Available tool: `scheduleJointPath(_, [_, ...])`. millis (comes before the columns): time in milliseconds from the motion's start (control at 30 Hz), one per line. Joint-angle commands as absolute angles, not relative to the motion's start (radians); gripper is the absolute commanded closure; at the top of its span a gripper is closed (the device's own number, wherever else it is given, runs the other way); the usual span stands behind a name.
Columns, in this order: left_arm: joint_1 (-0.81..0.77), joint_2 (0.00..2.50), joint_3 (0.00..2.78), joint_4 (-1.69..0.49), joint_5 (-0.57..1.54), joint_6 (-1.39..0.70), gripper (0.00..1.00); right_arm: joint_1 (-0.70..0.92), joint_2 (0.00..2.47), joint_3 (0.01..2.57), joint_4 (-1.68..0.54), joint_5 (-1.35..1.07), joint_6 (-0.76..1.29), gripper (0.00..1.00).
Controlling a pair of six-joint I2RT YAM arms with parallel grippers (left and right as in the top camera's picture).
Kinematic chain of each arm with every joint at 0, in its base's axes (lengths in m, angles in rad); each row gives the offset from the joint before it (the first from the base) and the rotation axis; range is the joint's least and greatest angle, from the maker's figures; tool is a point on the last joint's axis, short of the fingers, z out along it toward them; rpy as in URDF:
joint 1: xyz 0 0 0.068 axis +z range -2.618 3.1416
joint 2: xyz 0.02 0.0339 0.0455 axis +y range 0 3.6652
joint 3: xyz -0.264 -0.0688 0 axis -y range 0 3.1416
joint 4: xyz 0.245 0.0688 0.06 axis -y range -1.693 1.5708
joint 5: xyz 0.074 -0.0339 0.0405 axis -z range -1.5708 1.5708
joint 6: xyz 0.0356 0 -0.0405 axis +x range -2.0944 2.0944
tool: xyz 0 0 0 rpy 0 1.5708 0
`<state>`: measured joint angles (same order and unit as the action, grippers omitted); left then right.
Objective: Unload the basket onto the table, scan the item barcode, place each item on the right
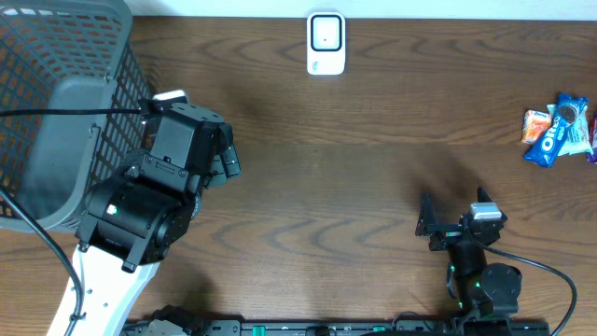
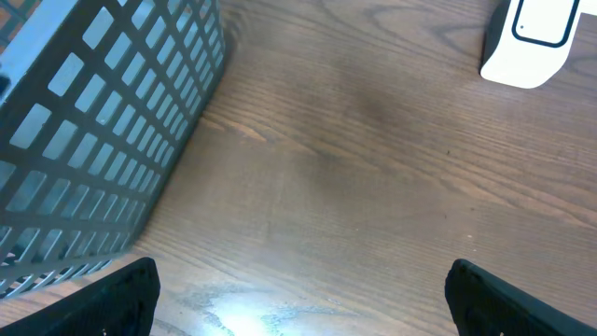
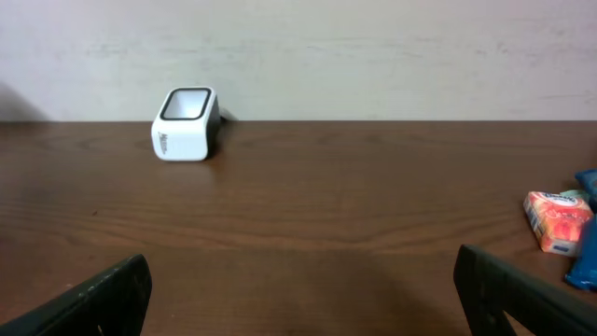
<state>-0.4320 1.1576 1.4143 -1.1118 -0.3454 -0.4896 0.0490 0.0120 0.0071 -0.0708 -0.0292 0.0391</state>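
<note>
My left claw [image 2: 298, 297] and right claw [image 3: 303, 301] both hang released and empty. The blue and orange foil snack packets [image 1: 557, 132] lie on the brown wooden bench [image 1: 373, 168], ahead-right of the nearer right claw.

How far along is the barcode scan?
Done: nothing visible. The Oreo pack and orange pack lie at the table's right edge, well apart from the scanner. In hand: nothing. The left gripper is open beside the basket, and the right gripper is open over bare table. Left to do: pick up an item and show its barcode to the scanner.
</note>
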Motion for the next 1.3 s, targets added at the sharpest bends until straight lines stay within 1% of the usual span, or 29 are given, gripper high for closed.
scheduleJointPath(0, [-0.426,1.158,1.42,-1.114,-0.356,-0.479,0.02,0.04,0.005,0.006,-0.075,-0.028,0.055,0.01])
scheduleJointPath(1067, [-0.427,1.135,1.414,-1.118,-0.351,-0.479,0.02,0.04,0.005,0.006,-0.075,-0.028,0.055,0.01])
scheduleJointPath(1167, [-0.422,1.096,1.368,-1.113,-0.351,-0.48,0.02,0.04,0.005,0.006,-0.075,-0.028,0.055,0.01])
scheduleJointPath(1267, [-0.397,1.025,1.251,-1.068,-0.348,-0.479,0.02,0.04,0.005,0.006,-0.075,-0.028,0.055,0.01])
